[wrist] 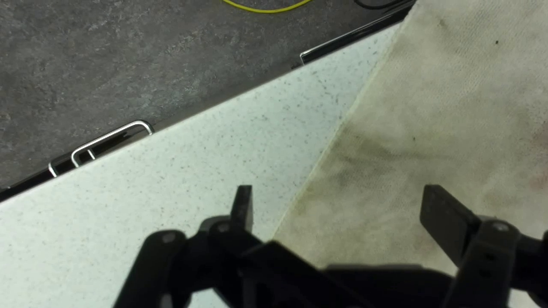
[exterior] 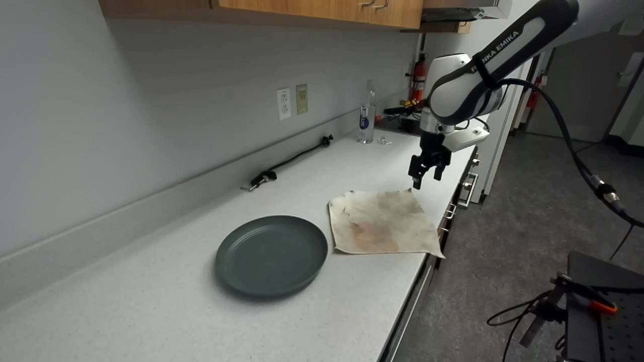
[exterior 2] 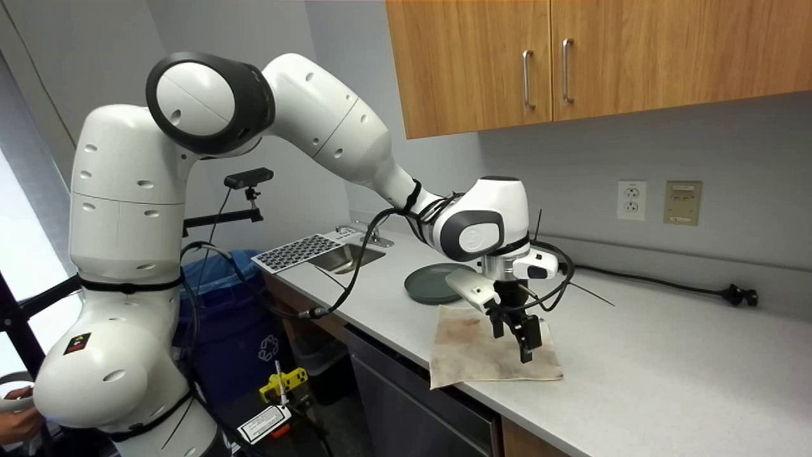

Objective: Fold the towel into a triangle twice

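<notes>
Your claw (exterior: 427,181) hangs above the bench (exterior: 151,311) at one edge of the towel (exterior: 382,221), its two fingers (wrist: 447,220) standing well apart. In the wrist view you see the towel's edge run slantwise between them: the finger on the left of that view is over bare bench, the one on the right over cloth. The towel lies spread out on the bench as a rough square, pale with brownish stains, and one corner reaches past the bench's front edge. In both exterior views you have the dark green plate (exterior: 271,256) just beside the towel, on the side away from the claw. Near the wall (exterior: 176,100), a thin black cord (exterior: 297,158) lies along the bench, and a clear bottle (exterior: 367,118) stands upright farther along. In an exterior view you also find the sink (exterior 2: 339,257) beyond the plate and a blue bin (exterior 2: 235,343) beside the bench. The wrist view shows you metal handles (wrist: 111,136) under the bench's edge and a yellow cable (wrist: 269,10) over the floor (wrist: 107,64).
</notes>
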Robot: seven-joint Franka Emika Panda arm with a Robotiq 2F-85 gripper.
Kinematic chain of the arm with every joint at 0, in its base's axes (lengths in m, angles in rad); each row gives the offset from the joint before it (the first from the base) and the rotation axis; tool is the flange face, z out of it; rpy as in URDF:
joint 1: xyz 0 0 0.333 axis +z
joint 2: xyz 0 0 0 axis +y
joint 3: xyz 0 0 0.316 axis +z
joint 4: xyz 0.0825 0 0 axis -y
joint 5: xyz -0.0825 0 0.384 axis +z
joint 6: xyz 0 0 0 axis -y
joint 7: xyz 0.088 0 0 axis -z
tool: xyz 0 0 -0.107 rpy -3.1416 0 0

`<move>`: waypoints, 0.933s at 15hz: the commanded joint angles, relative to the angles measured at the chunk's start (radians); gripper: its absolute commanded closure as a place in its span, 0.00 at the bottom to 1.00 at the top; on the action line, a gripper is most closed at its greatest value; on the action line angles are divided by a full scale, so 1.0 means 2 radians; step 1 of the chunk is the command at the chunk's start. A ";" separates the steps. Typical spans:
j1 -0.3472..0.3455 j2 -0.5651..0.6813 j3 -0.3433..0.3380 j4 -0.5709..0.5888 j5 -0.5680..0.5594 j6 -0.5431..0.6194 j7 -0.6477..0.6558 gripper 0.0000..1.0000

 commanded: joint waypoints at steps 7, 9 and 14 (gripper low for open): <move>-0.021 0.068 0.005 0.065 0.011 0.001 -0.018 0.00; -0.022 0.082 0.005 0.086 0.008 -0.004 -0.020 0.00; -0.016 0.118 -0.003 0.128 -0.007 -0.002 -0.011 0.00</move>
